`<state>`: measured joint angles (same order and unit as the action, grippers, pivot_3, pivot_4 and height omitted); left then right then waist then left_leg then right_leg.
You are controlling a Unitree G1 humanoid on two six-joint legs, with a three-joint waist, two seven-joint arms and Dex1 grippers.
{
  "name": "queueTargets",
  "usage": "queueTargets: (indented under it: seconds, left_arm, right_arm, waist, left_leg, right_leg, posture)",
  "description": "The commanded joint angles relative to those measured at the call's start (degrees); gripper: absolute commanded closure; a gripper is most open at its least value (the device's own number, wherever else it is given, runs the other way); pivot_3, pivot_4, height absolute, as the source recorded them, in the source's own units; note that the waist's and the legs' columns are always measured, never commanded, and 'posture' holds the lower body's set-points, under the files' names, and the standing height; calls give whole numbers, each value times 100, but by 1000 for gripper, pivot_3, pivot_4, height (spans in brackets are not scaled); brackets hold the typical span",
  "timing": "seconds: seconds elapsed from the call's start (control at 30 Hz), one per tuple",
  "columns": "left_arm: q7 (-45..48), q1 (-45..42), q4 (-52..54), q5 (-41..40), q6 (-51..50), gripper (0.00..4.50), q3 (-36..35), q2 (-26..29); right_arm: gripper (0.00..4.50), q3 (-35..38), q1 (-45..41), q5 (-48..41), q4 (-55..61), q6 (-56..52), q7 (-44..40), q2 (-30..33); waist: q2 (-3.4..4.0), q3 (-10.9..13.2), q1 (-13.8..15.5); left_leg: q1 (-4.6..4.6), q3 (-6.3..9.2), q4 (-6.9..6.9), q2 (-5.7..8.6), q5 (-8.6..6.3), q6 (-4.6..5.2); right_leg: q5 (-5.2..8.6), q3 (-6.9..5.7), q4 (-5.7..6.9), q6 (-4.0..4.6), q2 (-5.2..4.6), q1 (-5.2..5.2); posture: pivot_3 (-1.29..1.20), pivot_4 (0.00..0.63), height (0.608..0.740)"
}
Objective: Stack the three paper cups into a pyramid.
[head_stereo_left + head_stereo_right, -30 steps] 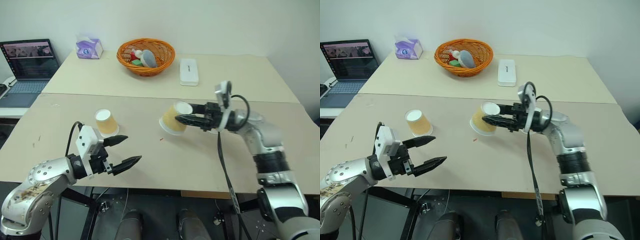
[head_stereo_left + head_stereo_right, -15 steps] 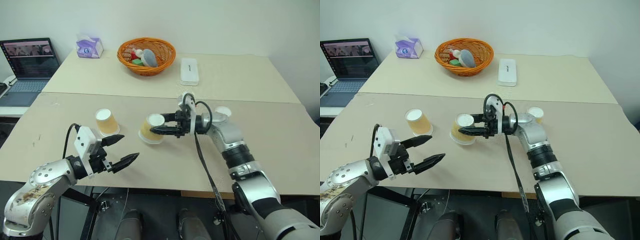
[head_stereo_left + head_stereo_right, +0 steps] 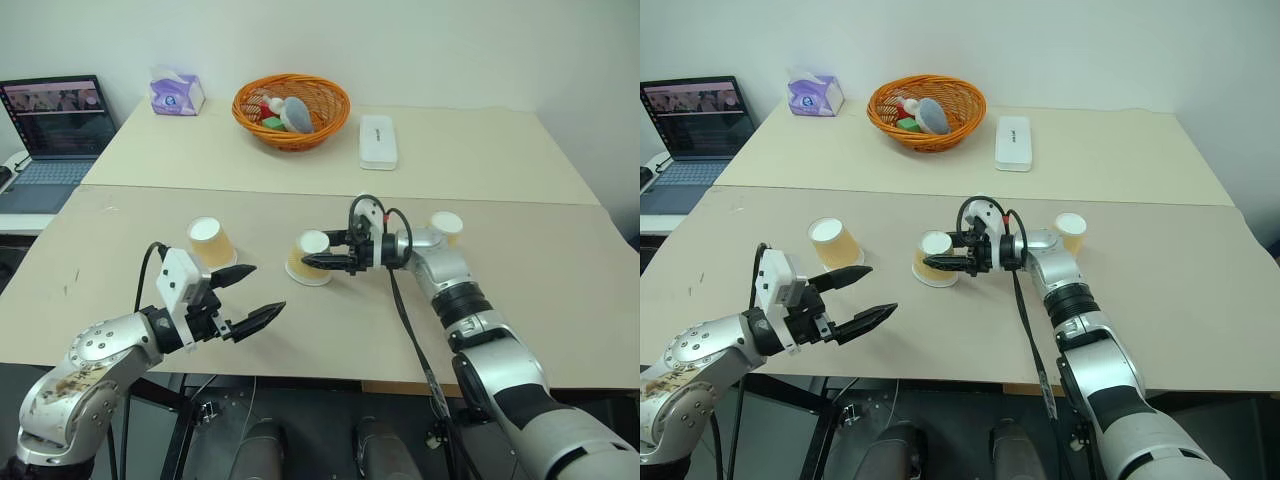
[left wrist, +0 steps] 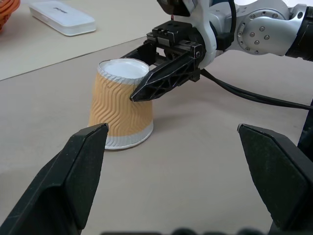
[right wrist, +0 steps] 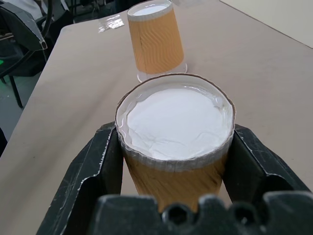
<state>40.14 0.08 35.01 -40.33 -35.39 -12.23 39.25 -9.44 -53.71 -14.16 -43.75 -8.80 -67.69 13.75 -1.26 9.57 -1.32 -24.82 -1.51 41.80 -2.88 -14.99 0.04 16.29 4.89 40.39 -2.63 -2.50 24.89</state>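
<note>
- The right gripper [image 3: 318, 261] is clamped on an inverted cup [image 3: 309, 259], gripped near its upturned base; the rim appears seated on the table [image 3: 350, 330].
- A second cup [image 3: 211, 244] stands beyond the fingertips; the third [image 3: 446, 226] lies behind the wrist.
- The left gripper [image 3: 246, 297] is spread and empty.
- Recommended: the held cup is to be set just beside the second, level, before release.

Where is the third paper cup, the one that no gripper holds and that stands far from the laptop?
In the left eye view, the third paper cup stands upside down on the table, on the robot's right, just behind the right arm.
</note>
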Motion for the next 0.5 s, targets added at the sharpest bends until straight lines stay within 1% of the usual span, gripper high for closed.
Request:
queueTargets:
  seconds: [0.03,0.07,0.13,0.23,0.3,0.37,0.5]
  left_arm:
    - [6,-95,5,10,98,0,8,-8]
    - [7,-100,0,17,104,0,17,-11]
    - [11,-113,-14,21,113,0,30,-15]
    - [34,-151,-50,21,122,0,80,-27]
    - [74,-186,-100,42,145,0,128,-26]
    - [117,-241,-167,57,173,0,172,-31]
    - [249,-407,-332,78,219,0,280,-37]
  right_arm:
    - [957,191,-68,-102,135,23,-205,6]
    - [715,190,-40,-57,158,62,-144,15]
    - [59,225,-48,9,127,36,-16,30]
    - [59,398,-7,-187,339,-250,-126,157]
    - [59,527,115,-407,702,-516,-305,315]
    - [59,658,249,-527,1040,-743,-299,465]
    - [59,949,713,-1010,2079,-1492,-384,871]
  waist:
    - [0,0,-3]
    - [0,0,-5]
    - [0,0,-10]
    - [0,0,-9]
    - [0,0,10]
    - [0,0,20]
    - [0,0,30]
  left_leg:
    - [0,0,0,0,0,0]
    - [-1,0,0,0,0,0]
    - [-4,0,0,0,0,0]
    - [-19,0,1,1,2,-4]
    - [-24,1,1,2,3,-5]
    - [-28,1,2,3,3,-5]
    - [-29,2,2,3,3,-5]
  right_leg:
    - [0,0,0,0,0,1]
    - [0,1,2,0,0,2]
    - [0,0,4,0,0,6]
    - [0,2,14,1,0,22]
    - [0,1,17,1,-1,27]
    - [0,1,17,1,-1,28]
    - [0,0,17,1,-1,28]
  posture:
    - [0,150,675]
    - [0,150,675]
    - [0,150,675]
    - [0,150,675]
    - [0,150,675]
    - [0,150,675]
    - [0,150,675]
